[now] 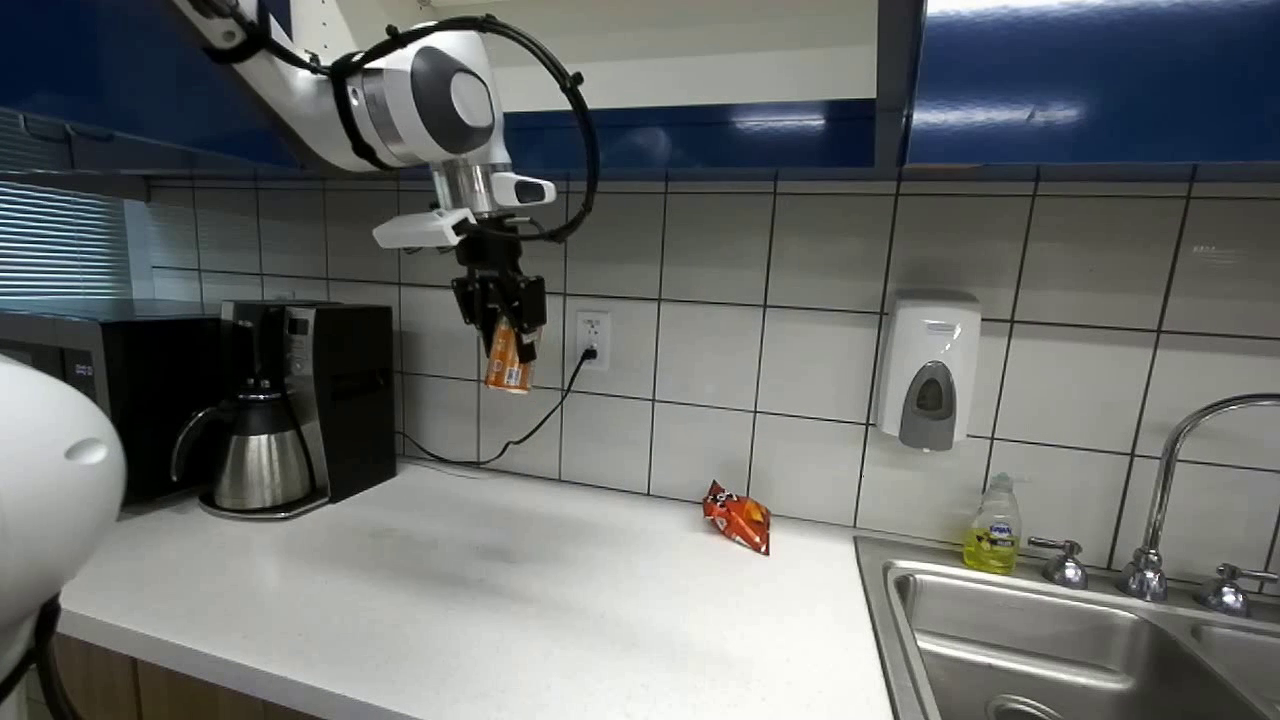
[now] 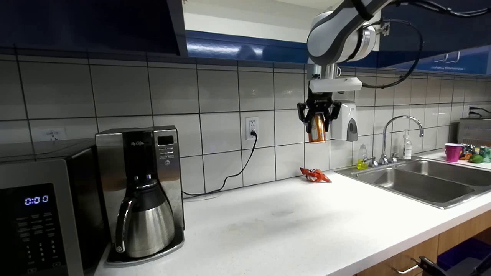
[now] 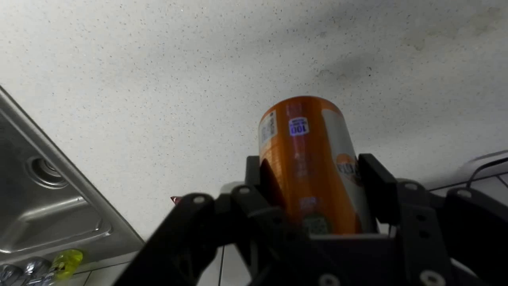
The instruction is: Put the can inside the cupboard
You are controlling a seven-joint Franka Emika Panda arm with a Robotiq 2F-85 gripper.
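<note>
Tool (image 2: 317,125) clamped on can (image 3: 303,159), held in air over counter (image 1: 560,600), lower than cupboard (image 1: 700,60). In exterior view only: pink cup (image 2: 453,153), "Mr. Coffee" on coffee maker (image 2: 168,168), microwave clock (image 2: 36,200) legible at "0:00". Wrist view only: upside-down "100" on can. Soap bottle (image 1: 992,537): "Dawn".

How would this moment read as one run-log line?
end effector: gripping can | can: held above counter, outside cupboard | cupboard: open, pale interior showing | placing: not yet done
</note>
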